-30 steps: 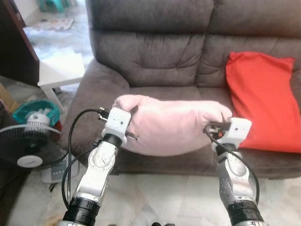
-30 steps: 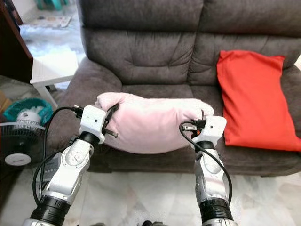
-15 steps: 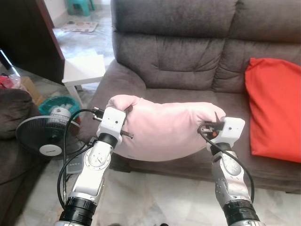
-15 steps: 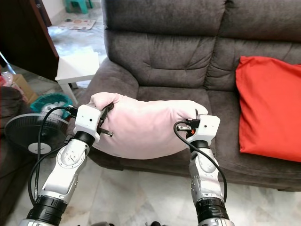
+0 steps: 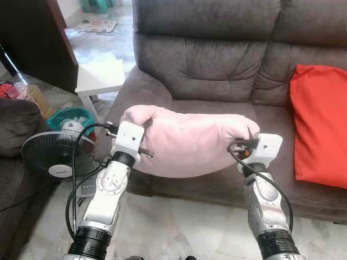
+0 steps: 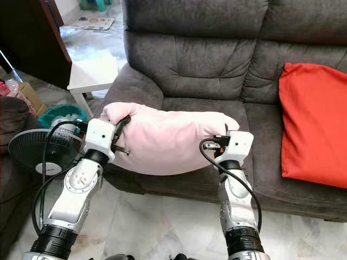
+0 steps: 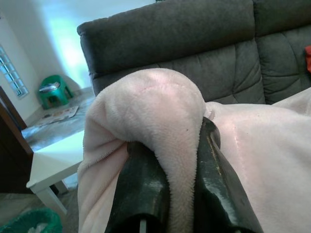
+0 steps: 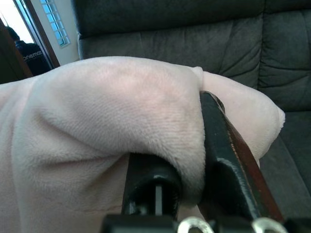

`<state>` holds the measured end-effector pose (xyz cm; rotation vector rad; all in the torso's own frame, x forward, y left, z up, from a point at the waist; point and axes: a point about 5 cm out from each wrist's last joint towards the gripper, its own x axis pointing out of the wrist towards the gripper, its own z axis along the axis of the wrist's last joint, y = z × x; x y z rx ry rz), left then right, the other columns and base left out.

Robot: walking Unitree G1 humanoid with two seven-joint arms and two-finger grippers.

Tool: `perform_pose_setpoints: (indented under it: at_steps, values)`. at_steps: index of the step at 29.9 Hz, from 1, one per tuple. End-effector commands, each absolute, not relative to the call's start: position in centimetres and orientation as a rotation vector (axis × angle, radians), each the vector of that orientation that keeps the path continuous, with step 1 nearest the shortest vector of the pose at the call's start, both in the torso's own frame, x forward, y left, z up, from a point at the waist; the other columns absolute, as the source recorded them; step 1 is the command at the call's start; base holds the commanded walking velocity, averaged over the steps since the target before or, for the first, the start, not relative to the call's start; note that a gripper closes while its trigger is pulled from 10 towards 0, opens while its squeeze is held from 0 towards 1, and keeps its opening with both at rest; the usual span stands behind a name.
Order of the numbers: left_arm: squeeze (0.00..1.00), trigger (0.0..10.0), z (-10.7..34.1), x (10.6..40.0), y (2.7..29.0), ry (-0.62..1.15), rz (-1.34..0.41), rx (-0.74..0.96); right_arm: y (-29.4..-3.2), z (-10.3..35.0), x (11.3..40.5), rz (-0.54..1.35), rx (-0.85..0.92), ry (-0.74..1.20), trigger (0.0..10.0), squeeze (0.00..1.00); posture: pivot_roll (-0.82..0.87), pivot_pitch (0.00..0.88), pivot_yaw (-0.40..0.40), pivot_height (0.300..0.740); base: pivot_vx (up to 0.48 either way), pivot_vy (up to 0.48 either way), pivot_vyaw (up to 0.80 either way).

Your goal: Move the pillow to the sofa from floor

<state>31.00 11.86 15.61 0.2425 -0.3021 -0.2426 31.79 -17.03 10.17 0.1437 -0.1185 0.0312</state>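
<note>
A soft pale pink pillow [image 5: 190, 143] hangs between my two arms, over the front edge of the dark grey sofa [image 5: 217, 70] seat. My left gripper [image 5: 145, 130] is shut on the pillow's left end, and the plush fabric [image 7: 160, 121] bulges between its black fingers [image 7: 141, 189]. My right gripper [image 5: 248, 136] is shut on the pillow's right end, with fabric [image 8: 121, 121] folded over its fingers [image 8: 223, 155]. The pillow's lower edge lies close to the seat cushion's front; I cannot tell whether it touches.
A red cushion [image 5: 320, 124] leans on the sofa's right seat. A white side table [image 5: 100, 76] stands left of the sofa arm. On the floor at left stand a black fan [image 5: 51, 160] and a teal basket [image 5: 68, 116]. A dark door [image 5: 38, 43] stands beyond them.
The camera view has shifted a little to the left and nearer the sofa. Both grippers still hold the pillow, now slightly further over the seat.
</note>
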Motion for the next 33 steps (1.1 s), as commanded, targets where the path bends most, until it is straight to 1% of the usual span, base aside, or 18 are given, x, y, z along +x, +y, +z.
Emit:
perform_pose_setpoints:
  at_steps: [1,16,33]
  values:
    - [0.00,10.0,17.53,31.00,11.13,-0.383,-0.263,0.242,-16.04,12.39,32.43,0.078,0.130,-0.206,10.0,0.00,0.15,0.069,-0.032,0.740,0.000,0.000,0.00]
    - [0.00,10.0,17.10,31.15,11.85,-0.366,-0.259,0.281,-15.94,12.55,32.43,0.079,0.129,-0.213,10.0,0.00,0.15,0.079,-0.030,0.740,0.000,0.000,0.00]
    - [0.00,10.0,17.34,31.39,12.08,-0.377,-0.257,0.324,-16.09,12.54,32.36,0.078,0.122,-0.214,10.0,0.00,0.15,0.081,-0.030,0.740,0.000,0.000,0.00]
